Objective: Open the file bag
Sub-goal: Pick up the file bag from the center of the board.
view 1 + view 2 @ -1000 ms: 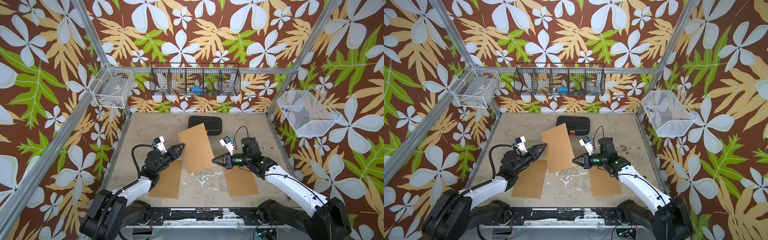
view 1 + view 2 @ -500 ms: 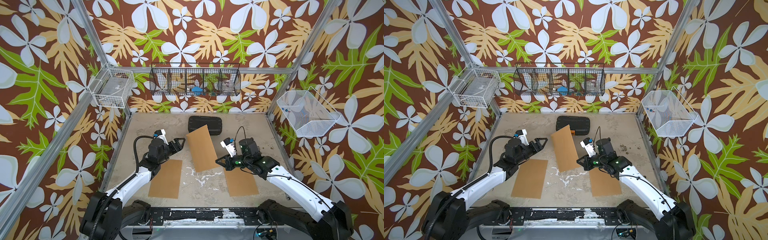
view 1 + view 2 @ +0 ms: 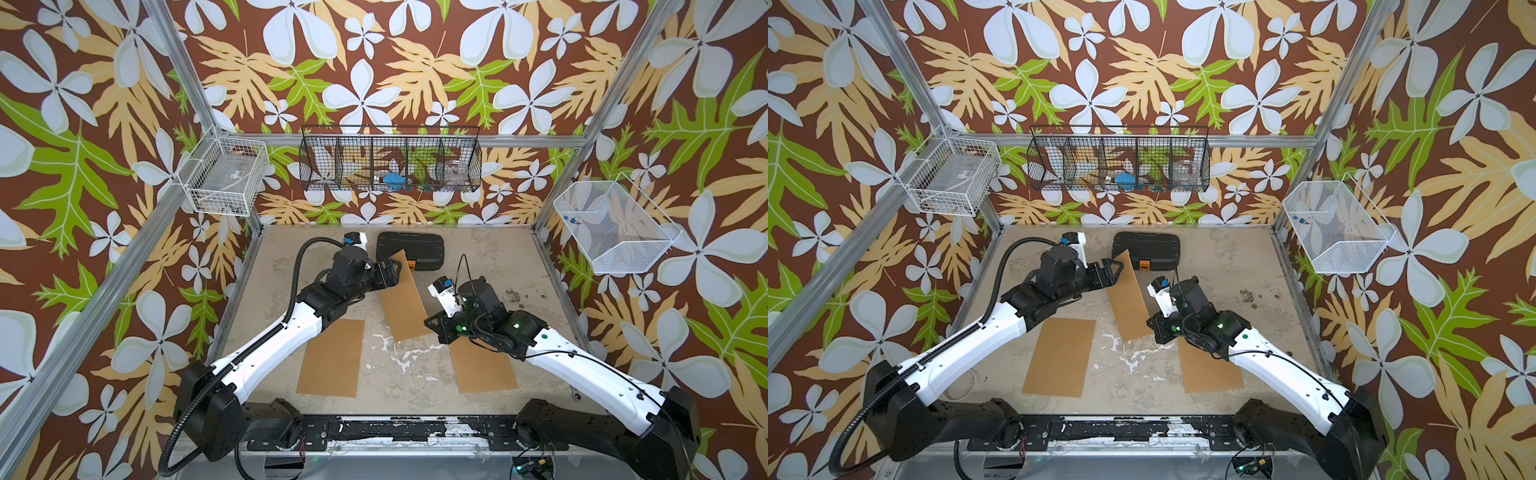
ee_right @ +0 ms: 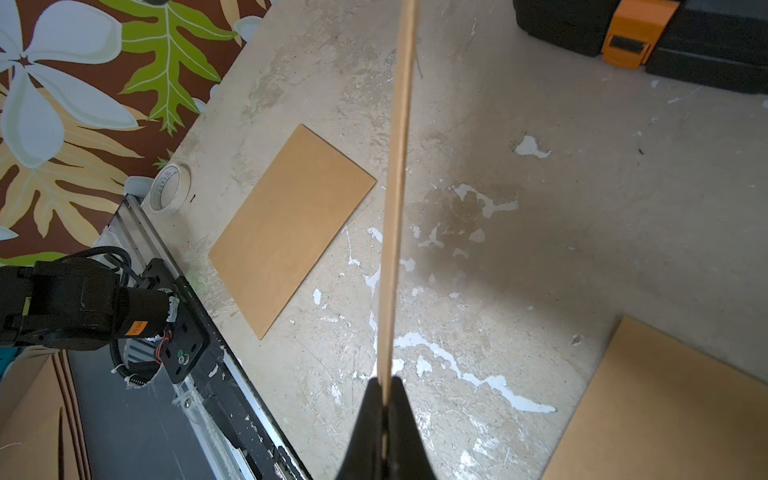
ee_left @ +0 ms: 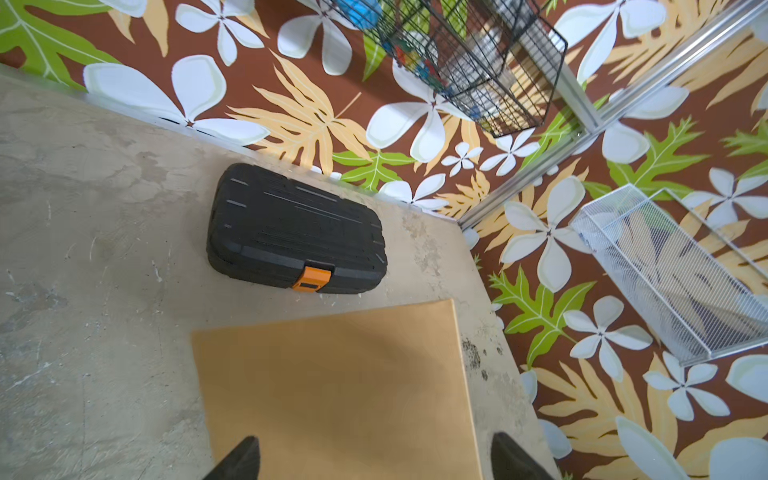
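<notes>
The file bag (image 3: 405,299) (image 3: 1129,303) is a flat brown envelope, held tilted on edge above the middle of the table. My right gripper (image 3: 430,322) (image 4: 384,386) is shut on its near lower edge, and the right wrist view shows the bag (image 4: 397,187) edge-on between the pads. My left gripper (image 3: 395,270) (image 3: 1115,270) (image 5: 376,461) is open at the bag's far upper end. In the left wrist view the bag's broad face (image 5: 340,382) lies in front of the spread fingertips (image 5: 245,457), with no grip on it.
A black case (image 3: 410,250) (image 5: 291,228) with an orange latch lies at the back, just behind the bag. Two more brown envelopes lie flat, one front left (image 3: 330,357) and one front right (image 3: 484,365). A tape roll (image 4: 170,187) sits at the left front edge. Wire baskets (image 3: 390,158) hang on the walls.
My left gripper let go of the bag's left edge, opened wide and moved back to its far end. The bag swung more upright and edge-on in the right gripper.
</notes>
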Robot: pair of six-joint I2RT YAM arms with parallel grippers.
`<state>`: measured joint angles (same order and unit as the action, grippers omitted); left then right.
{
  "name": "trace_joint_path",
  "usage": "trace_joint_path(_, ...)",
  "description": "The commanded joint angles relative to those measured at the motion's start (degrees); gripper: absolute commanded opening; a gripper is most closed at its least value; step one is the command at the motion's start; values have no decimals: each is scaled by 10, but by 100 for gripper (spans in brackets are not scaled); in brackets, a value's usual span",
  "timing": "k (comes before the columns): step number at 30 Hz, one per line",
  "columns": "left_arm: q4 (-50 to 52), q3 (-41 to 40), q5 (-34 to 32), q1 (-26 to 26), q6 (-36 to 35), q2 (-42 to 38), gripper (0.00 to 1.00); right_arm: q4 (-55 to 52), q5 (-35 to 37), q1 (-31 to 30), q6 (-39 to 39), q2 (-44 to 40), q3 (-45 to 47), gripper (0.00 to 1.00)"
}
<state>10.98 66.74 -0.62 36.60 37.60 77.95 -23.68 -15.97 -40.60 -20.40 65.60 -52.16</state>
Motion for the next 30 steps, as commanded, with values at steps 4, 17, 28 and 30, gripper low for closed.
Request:
trace_joint_path(4, 84, 65, -57, 39, -18, 43, 91, -38, 89, -33, 9, 6, -29, 0)
trace_joint_path(17, 118, 83, -85, 66, -19, 73, 69, -71, 168, -74, 16, 37, -75, 0)
trace_joint_path(28, 120, 85, -92, 66, -18, 77, 30, -87, 214, -105, 18, 70, -107, 0)
trace_joint_path(30, 120, 86, -92, 66, -18, 78, 24, -91, 226, -112, 18, 78, -116, 0)
